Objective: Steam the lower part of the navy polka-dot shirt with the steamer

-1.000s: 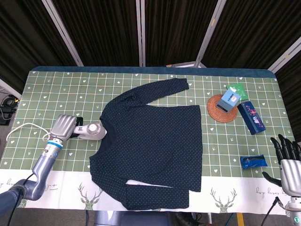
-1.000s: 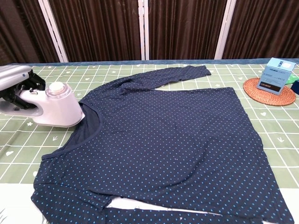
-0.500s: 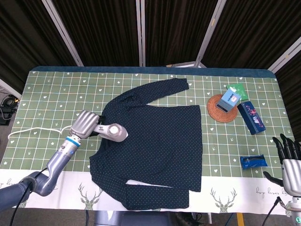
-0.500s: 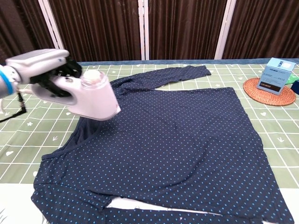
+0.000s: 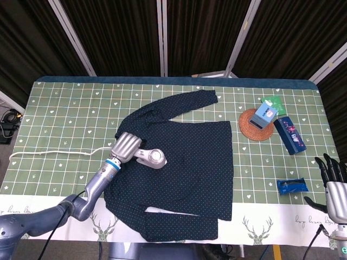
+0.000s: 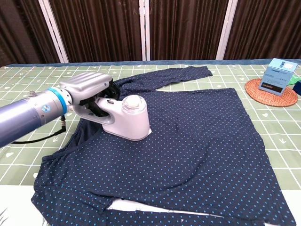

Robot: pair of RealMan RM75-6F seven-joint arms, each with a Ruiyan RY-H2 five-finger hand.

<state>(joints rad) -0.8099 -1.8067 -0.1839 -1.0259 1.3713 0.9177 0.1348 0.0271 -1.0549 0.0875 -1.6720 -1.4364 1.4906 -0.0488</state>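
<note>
Steaming looked underway: the left hand [image 6: 89, 92] was wrapped around the handle of the white plastic handheld steamer [image 6: 126, 118], whose head sat on the navy polka-dot long-sleeved shirt [image 6: 188, 141] just ahead of that hand, near the collar. My guess was the next move needed a sweep away from the hand toward the hem. The right hand [image 5: 332, 184] hung off to the far side, fingers spread, holding nothing.

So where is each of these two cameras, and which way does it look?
Head view: high up, looking down on the whole table; shows the left hand and arm, and the right hand at the edge.
Chest view: low, looking across the shirt toward the curtains; left hand only.
Both show the steamer on the shirt.
</note>
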